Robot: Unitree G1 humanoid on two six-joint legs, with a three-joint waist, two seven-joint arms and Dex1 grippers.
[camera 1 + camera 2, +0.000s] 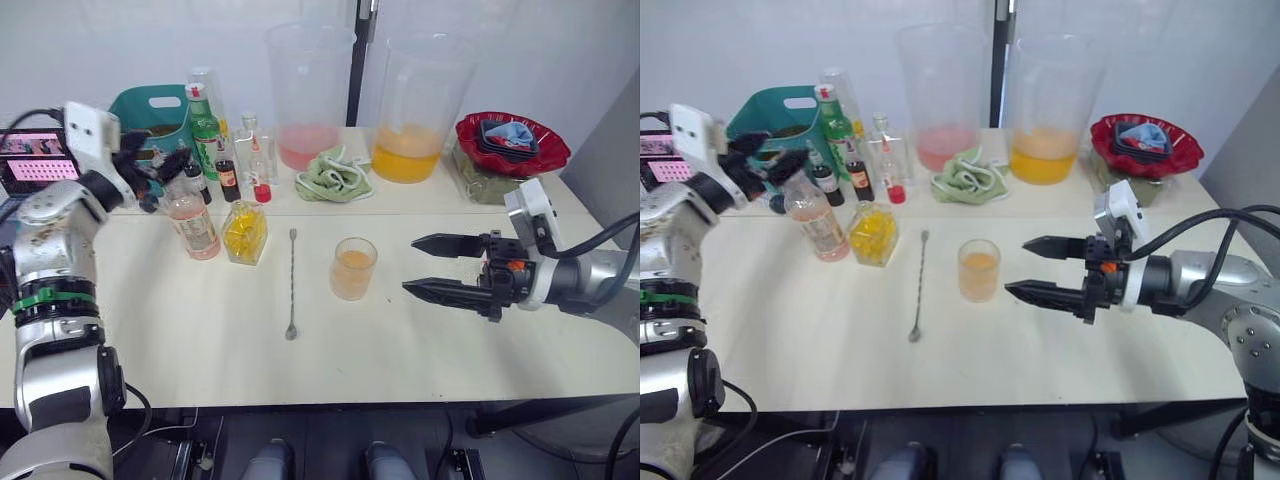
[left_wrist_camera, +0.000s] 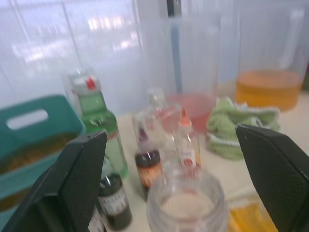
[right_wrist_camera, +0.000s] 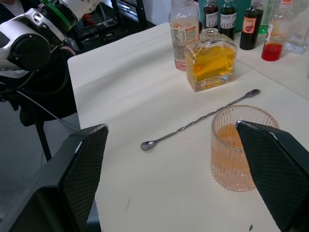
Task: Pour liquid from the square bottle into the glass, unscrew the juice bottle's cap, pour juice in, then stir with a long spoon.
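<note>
My left gripper (image 1: 160, 172) hangs with its fingers spread just above the open mouth of the juice bottle (image 1: 192, 222), which stands uncapped toward the left end of the tabletop (image 1: 200, 340), at the seam where a second table butts against the far edge. Touching or just beside the juice bottle stands the square bottle (image 1: 244, 232), part full of yellow liquid. Behind these two, on the far table, are a teal basket (image 1: 150, 108), a green bottle (image 1: 205, 120) and a cluster of small dark and clear bottles (image 1: 228, 170). Next along, the long spoon (image 1: 292, 283) lies flat near the middle of the tabletop, bowl end toward the near edge, touching nothing. Just beside it the ribbed glass (image 1: 353, 267) stands upright holding orange liquid. Beyond the glass, a green cloth (image 1: 333, 175) and two big clear pitchers, one with pink liquid (image 1: 309, 95), one with orange (image 1: 415, 105), sit on the far table. My right gripper (image 1: 432, 267) hovers near the glass with its fingers wide apart, holding nothing. A red bowl (image 1: 512, 142) sits at the far right corner.
</note>
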